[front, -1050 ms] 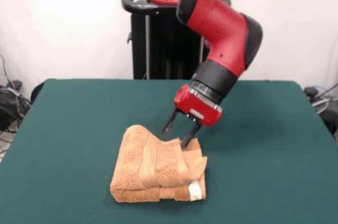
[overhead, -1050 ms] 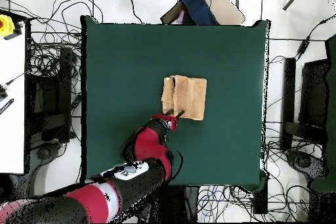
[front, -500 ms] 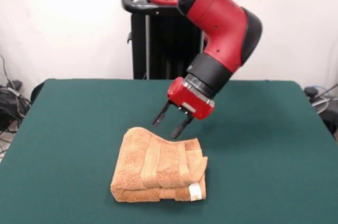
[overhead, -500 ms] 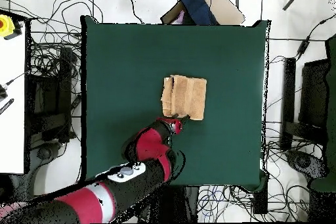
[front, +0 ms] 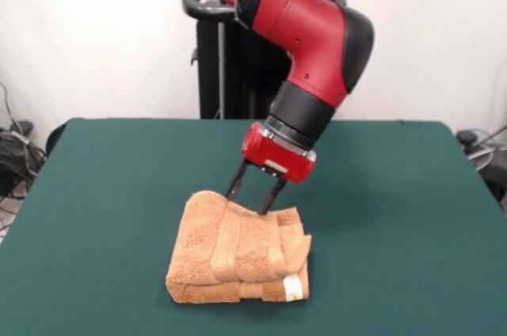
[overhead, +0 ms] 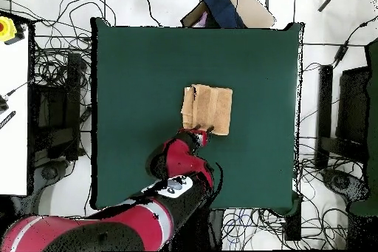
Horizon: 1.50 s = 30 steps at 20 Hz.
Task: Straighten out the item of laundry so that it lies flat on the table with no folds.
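Towel [front: 238, 253]: orange-tan terry cloth with a looped pile, folded into a thick, roughly rectangular bundle of several layers; rounded fold along its left edge in the front view.
Towel detail: woven band stripes run across the top layer; small white tag [front: 293, 286] at the bundle's 5 o'clock corner in the front view.
Towel position: on the table [front: 103, 193], near its centre.
Table: dark green, matte, felt-like top, rectangular.
Gripper [front: 252, 200]: red housing with two thin dark fingers [front: 235, 183]; jaws spread apart, holding nothing, tips at the towel's 12 o'clock edge.
Arm [front: 309, 43]: red and black, smooth rounded shells.
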Available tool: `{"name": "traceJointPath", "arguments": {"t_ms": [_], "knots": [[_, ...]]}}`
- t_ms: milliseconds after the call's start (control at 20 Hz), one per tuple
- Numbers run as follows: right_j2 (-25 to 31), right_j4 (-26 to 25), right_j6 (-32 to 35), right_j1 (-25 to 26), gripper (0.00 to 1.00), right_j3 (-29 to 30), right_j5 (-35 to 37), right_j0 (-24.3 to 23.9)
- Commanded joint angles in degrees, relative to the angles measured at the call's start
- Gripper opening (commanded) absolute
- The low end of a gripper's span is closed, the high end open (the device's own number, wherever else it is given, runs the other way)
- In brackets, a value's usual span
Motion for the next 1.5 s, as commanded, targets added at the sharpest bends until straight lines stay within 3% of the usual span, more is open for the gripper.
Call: {"name": "traceJointPath", "arguments": {"t_ms": [50, 400, 900, 950, 1150, 1350, 1500], "knots": [[12.5, -0.44, 10.54, -4.14, 1.0, -1.38, 9.11, 0.95], [11.89, 3.12, 12.09, -4.58, 1.0, -0.7, 11.76, 4.42], [8.4, 8.31, 12.54, 2.17, 1.0, -4.35, 10.55, 9.33], [-0.32, 16.86, 12.72, 10.45, 1.0, -7.52, 9.75, 17.19], [-8.55, 27.95, 12.41, 18.62, 1.0, -9.18, 11.25, 25.03], [-11.86, 36.78, 12.62, 24.76, 1.0, -10.66, 12.71, 29.28], [-12.83, 40.07, 12.23, 26.65, 1.0, -11.14, 13.5, 30.71]]}}
